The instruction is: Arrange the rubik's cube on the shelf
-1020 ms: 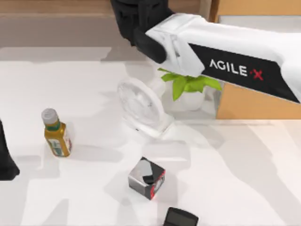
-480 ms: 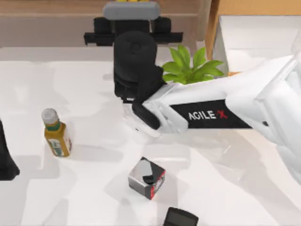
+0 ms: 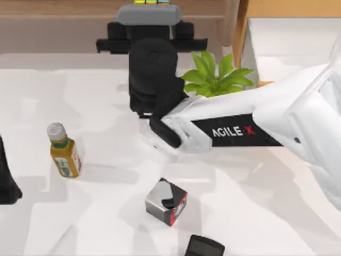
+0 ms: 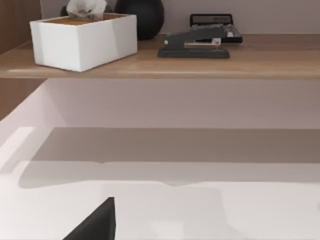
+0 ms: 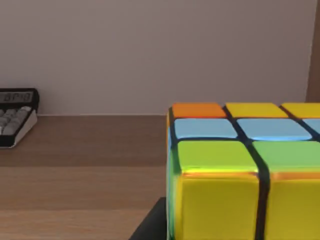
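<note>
White tabletop (image 3: 80, 213), wooden shelf (image 3: 64, 9) along its far edge. Right gripper (image 3: 151, 40) at that ledge, rubik's cube (image 5: 235, 170) close before it, over the shelf; cube gripped. Best lowered flat, released gently, withdrawn straight. Left gripper (image 3: 8, 186) parked by left edge.

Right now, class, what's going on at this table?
The right arm reaches to the back of the table, its hand at the shelf. The cube sits close in front of the right wrist camera, over the shelf's wooden top, with a calculator farther along. The hand grips the cube. The left arm is parked at the table's left edge.
</note>
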